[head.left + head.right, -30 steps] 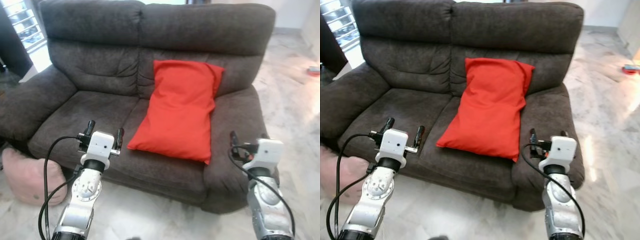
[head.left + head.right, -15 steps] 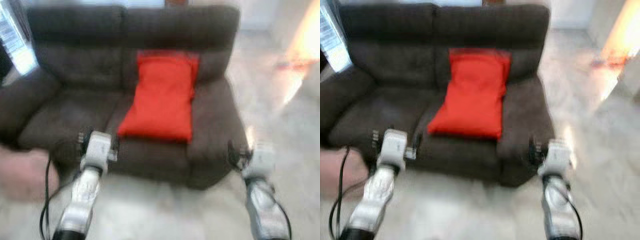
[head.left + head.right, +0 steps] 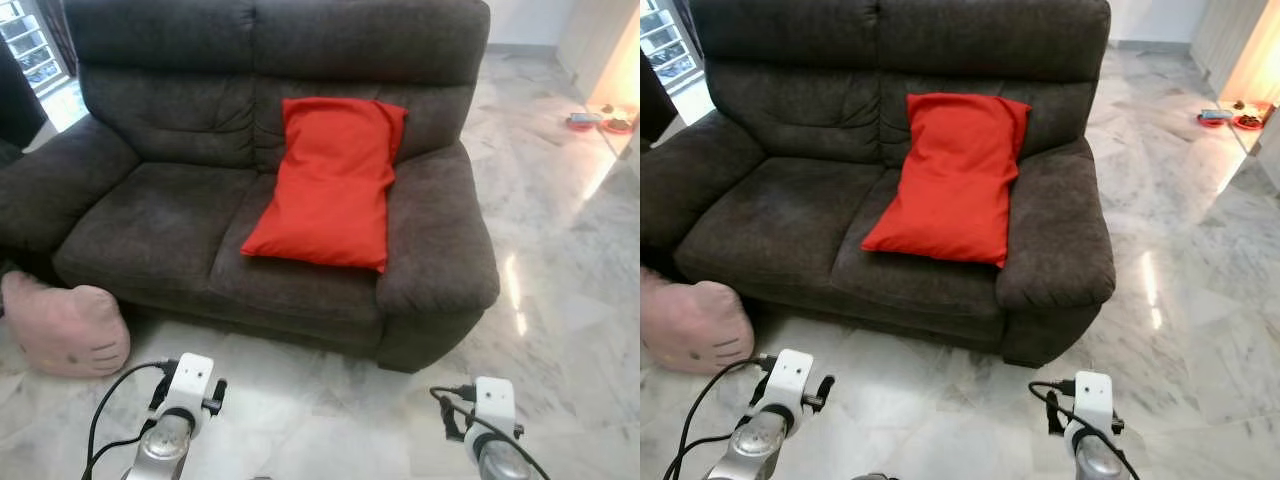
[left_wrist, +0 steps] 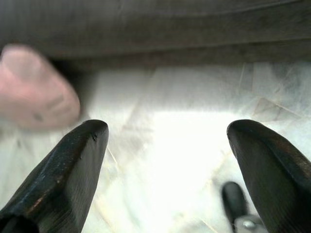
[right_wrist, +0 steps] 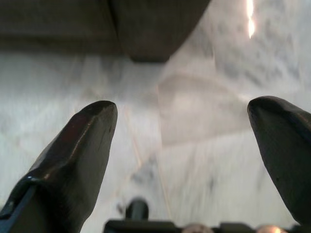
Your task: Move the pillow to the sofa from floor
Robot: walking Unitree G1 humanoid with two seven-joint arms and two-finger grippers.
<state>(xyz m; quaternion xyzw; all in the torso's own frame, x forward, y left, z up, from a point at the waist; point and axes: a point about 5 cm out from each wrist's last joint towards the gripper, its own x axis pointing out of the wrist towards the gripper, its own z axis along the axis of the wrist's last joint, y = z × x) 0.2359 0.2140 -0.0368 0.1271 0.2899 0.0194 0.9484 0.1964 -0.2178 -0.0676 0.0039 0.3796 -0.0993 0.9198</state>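
Red pillow point(image 3: 330, 182) is on the sofa point(image 3: 170, 210), leaning against the backrest on the right-hand seat, its lower edge on the cushion next to the right armrest point(image 3: 435, 240). Pink cushion point(image 3: 62, 328) sits on the marble floor point(image 3: 560, 250) by the sofa's left front corner; looks like a cat face on it, hard to be sure. Left gripper point(image 4: 167, 160) is low over the floor in front of the sofa, fingers wide apart, nothing between them, pink cushion blurred ahead. Right gripper point(image 5: 182, 145) same: fingers spread, empty, over bare marble short of the sofa's right corner. Small dishes point(image 3: 600, 120) on the floor far right.
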